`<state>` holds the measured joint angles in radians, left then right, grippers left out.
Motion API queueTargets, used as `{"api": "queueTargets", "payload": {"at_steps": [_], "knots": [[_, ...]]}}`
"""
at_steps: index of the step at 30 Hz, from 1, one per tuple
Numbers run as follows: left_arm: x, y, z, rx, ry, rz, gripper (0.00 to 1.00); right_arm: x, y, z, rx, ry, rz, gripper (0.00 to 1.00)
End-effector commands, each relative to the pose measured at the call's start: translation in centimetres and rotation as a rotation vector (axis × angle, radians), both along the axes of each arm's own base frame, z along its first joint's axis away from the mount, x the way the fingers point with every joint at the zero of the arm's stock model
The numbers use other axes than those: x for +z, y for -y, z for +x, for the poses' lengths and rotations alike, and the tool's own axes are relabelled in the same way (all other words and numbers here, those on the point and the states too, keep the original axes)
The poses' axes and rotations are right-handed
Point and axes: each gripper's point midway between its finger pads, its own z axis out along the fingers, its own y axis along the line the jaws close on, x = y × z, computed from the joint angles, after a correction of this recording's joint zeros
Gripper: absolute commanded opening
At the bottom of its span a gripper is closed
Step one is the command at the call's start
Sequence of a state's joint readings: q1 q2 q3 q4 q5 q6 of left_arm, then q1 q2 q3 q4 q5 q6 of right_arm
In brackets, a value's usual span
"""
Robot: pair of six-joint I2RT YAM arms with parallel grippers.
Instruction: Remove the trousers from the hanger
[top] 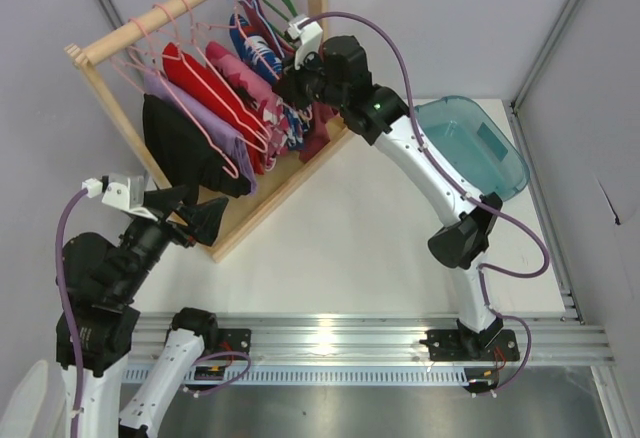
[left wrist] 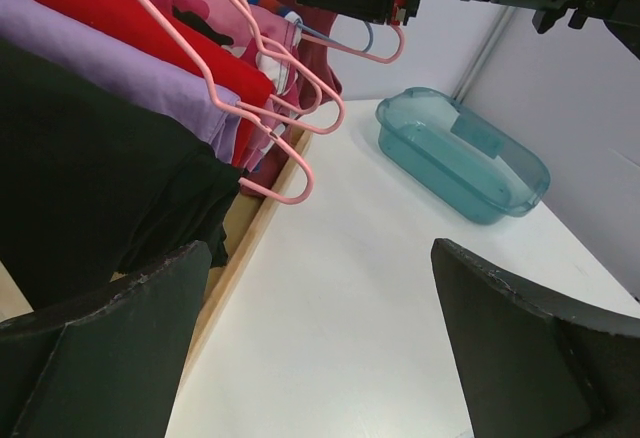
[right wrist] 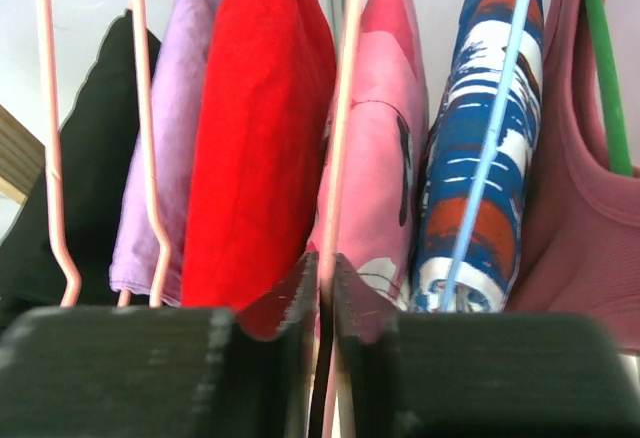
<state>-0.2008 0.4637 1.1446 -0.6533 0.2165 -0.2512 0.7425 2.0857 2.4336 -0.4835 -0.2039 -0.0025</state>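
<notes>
The pink patterned trousers (right wrist: 385, 138) hang on the wooden rack between a plain red garment (right wrist: 255, 128) and a blue-white-red one (right wrist: 480, 158). They also show in the top view (top: 258, 98) and the left wrist view (left wrist: 215, 18). The pale-pink hanger (right wrist: 345, 108) runs down in front of them. My right gripper (right wrist: 326, 278) is shut on that hanger's wire; in the top view it (top: 292, 86) sits at the rack's right end. My left gripper (top: 205, 213) is open and empty by the rack's near foot, over bare table (left wrist: 322, 248).
The wooden rack (top: 270, 188) also carries black (top: 180, 148), lilac (top: 200, 118) and maroon garments and a green hanger (right wrist: 605, 78). A teal tub (top: 470, 143) stands at the back right. The white table lies between rack and tub.
</notes>
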Motion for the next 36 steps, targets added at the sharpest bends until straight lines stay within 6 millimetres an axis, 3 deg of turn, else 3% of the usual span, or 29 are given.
{"api": "queueTargets", "payload": {"at_steps": [1, 3, 10, 16, 20, 24, 32, 36], "knots": [[0.1, -0.2, 0.1, 0.009, 0.023, 0.022, 1.00, 1.6, -0.7, -0.1, 0.027, 0.060, 0.023, 0.11], [0.0, -0.2, 0.2, 0.010, 0.023, 0.022, 0.99, 1.4, -0.8, 0.0, 0.027, 0.057, 0.022, 0.00], [0.0, -0.3, 0.4, 0.015, 0.022, 0.024, 0.99, 2.4, -0.3, 0.4, -0.016, 0.068, 0.051, 0.00], [-0.1, -0.2, 0.5, 0.013, 0.021, 0.022, 1.00, 8.3, 0.5, -0.1, -0.083, 0.186, 0.203, 0.00], [0.0, -0.2, 0.4, 0.010, 0.028, 0.022, 1.00, 11.0, 0.3, -1.3, -0.107, 0.280, 0.228, 0.00], [-0.3, -0.2, 0.5, 0.013, 0.022, 0.025, 0.99, 12.9, 0.3, -2.2, -0.123, 0.309, 0.276, 0.00], [0.0, -0.3, 0.1, 0.012, 0.034, 0.018, 0.99, 16.5, 3.0, -2.4, -0.220, 0.368, 0.329, 0.00], [0.1, -0.1, 0.2, 0.006, 0.040, 0.012, 0.99, 17.6, 3.3, -2.4, -0.230, 0.422, 0.338, 0.00]]}}
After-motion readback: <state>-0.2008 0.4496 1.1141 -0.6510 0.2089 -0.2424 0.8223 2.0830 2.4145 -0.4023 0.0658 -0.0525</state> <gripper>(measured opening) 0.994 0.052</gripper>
